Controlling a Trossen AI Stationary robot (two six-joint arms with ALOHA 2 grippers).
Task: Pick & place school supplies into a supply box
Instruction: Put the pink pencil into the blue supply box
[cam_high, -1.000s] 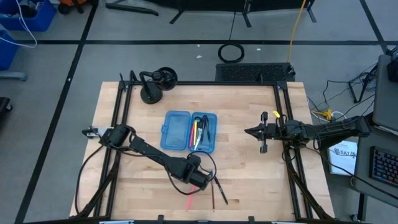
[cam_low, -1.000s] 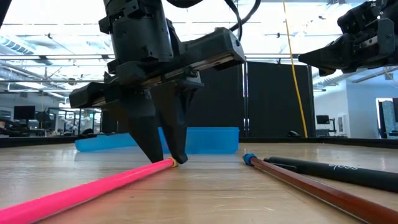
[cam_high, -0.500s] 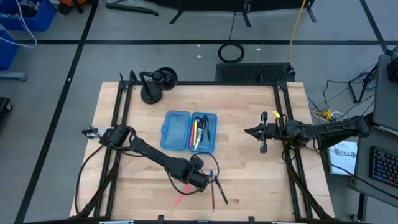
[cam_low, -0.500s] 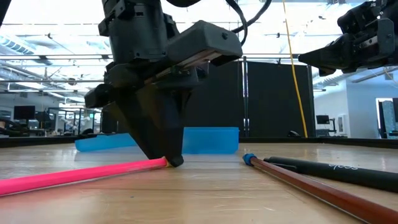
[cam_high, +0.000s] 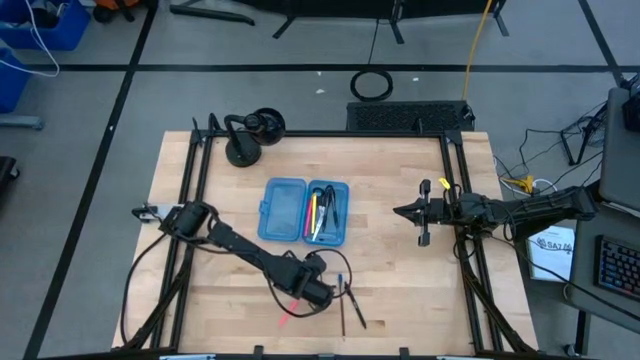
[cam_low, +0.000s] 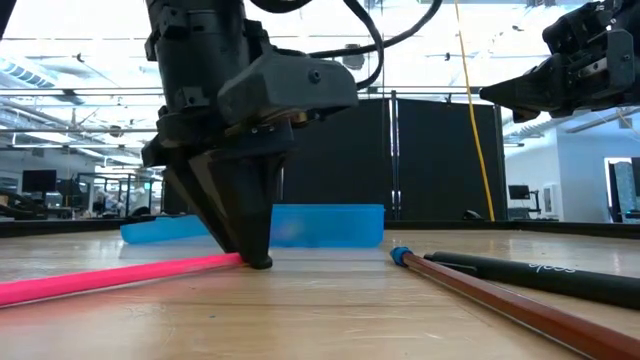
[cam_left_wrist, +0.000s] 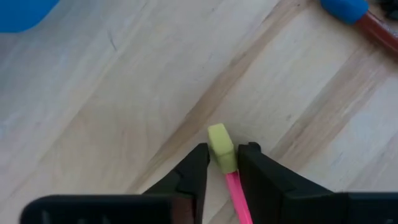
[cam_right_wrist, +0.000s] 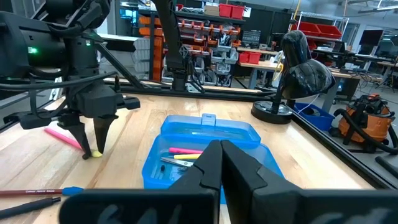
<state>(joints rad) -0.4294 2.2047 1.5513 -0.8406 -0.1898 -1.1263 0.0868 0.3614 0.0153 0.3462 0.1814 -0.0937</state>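
Observation:
The supply box (cam_high: 305, 211) lies open in mid-table. Its right half holds pens and small scissors. My left gripper (cam_high: 303, 293) stands near the table's near edge, pointing down, shut on a pink pencil (cam_high: 287, 314) with a yellow eraser. The pencil lies on the wood (cam_low: 120, 277). A red-brown pencil with a blue tip (cam_low: 402, 257) and a black pen (cam_low: 520, 270) lie just right of it. My right gripper (cam_high: 398, 212) hangs shut above the table, right of the box, touching nothing. My left gripper (cam_left_wrist: 222, 149) pinches the pink pencil at its yellow eraser end (cam_left_wrist: 219, 144) between its two fingertips (cam_low: 255, 260). It comes from above, pointing down, with the fingers across the pencil. The pencil's shaft (cam_left_wrist: 235, 193) runs back under the gripper and rests level on the table.
A black round-based stand (cam_high: 245, 140) sits at the far left of the table. Black frame rails (cam_high: 190, 200) run along both sides. Bare wood lies between the box (cam_low: 330, 225) and my left gripper.
My left gripper has turned about its upright axis and shifted slightly toward the table's left edge, staying at the tabletop. The pink pencil has swung with it on the table: its free end moved toward the left edge.

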